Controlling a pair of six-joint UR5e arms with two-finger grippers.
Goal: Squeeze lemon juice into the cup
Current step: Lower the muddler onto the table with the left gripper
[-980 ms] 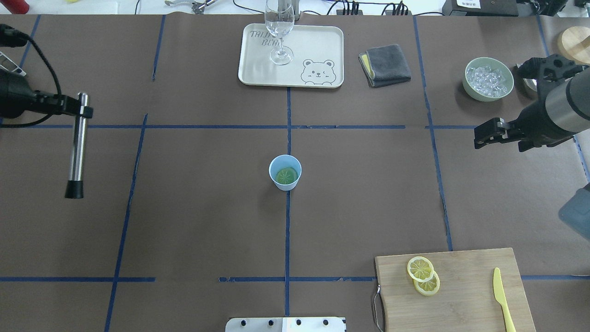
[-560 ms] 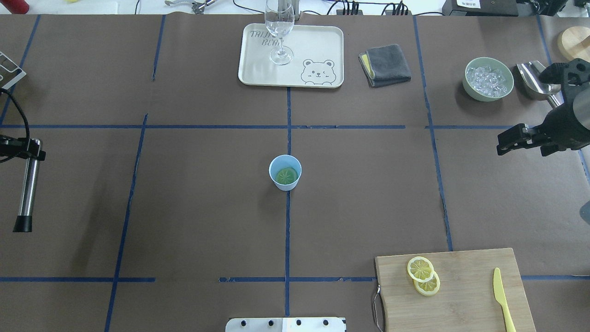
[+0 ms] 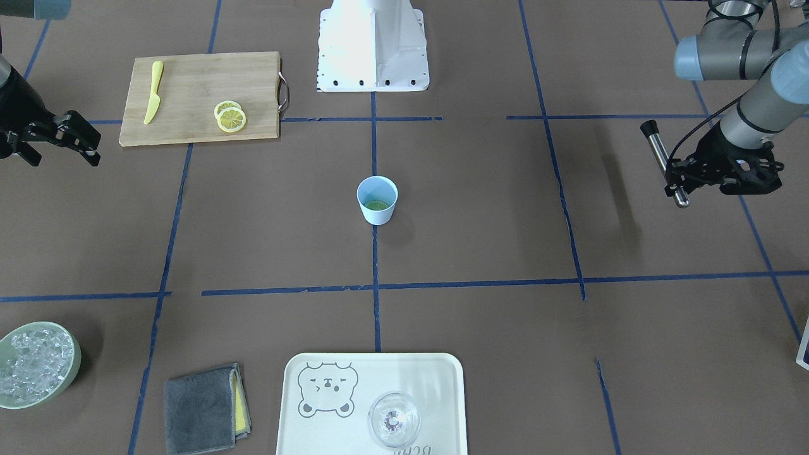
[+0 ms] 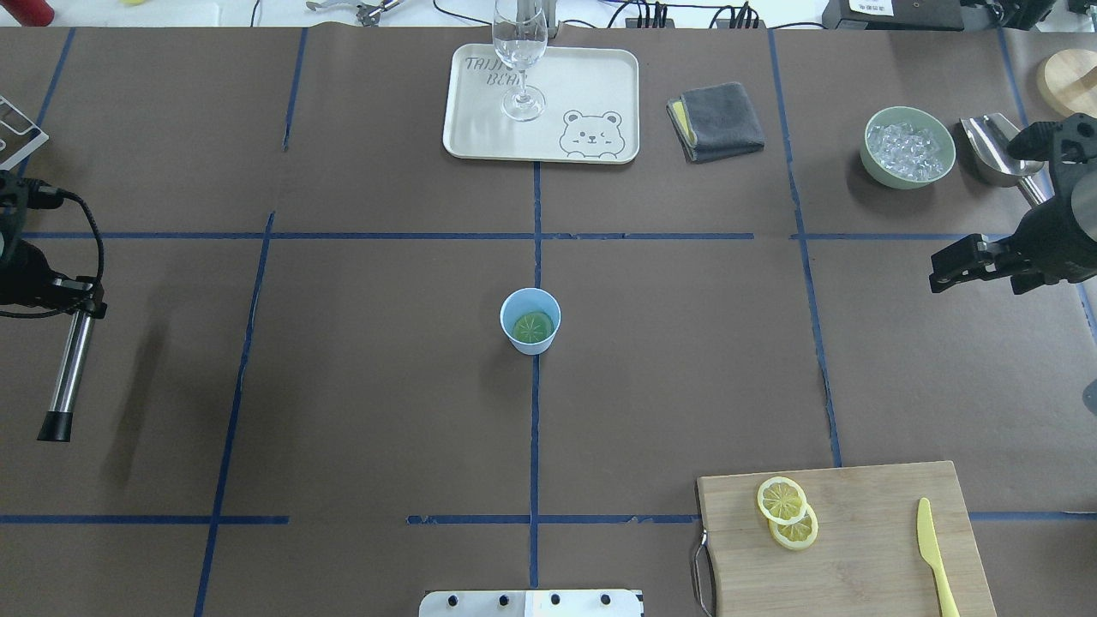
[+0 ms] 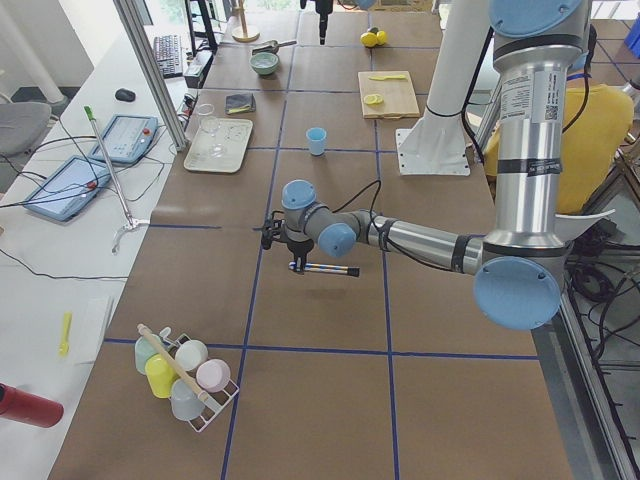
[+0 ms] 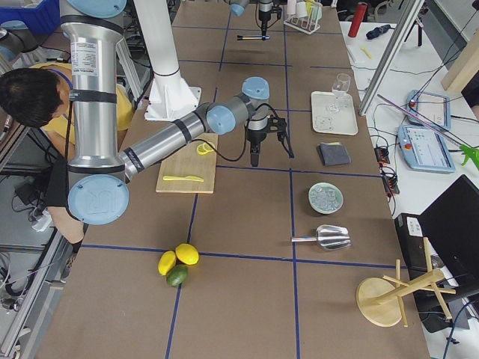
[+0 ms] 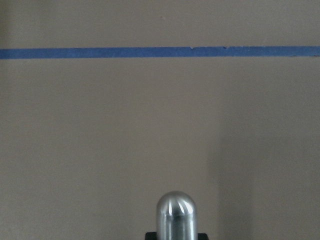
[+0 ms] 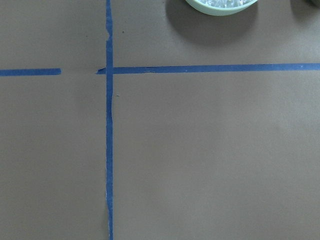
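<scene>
While I draw both arms back: my left gripper (image 4: 83, 300) has gone from nearer the middle a second ago out over the left part of the table. My right gripper (image 4: 947, 266) has backed off likewise on its own side.
Left gripper: clamped on the shiny steel rod with a black end cap (image 4: 64, 368), carried clear above the table.
Right gripper: jaws look parted, nothing between them. Ahead of it, its wrist camera shows only table paper and the rim of the pale green bowl of ice (image 8: 220, 5).
Lemon: the thin round lemon slice (image 4: 532, 326) lies flat in the bottom of the cup, between my two grippers and well apart from both. It has not shifted.
Cup: the small light-blue tapered cup (image 3: 378, 216) stands upright, in the same spot as before.
Spare slices: two overlapping lemon slices (image 4: 787, 512) rest on the wooden cutting board (image 4: 866, 557), toward my base from the right gripper.
Meaning: I judge the pressing done and the task at or near its end.
</scene>
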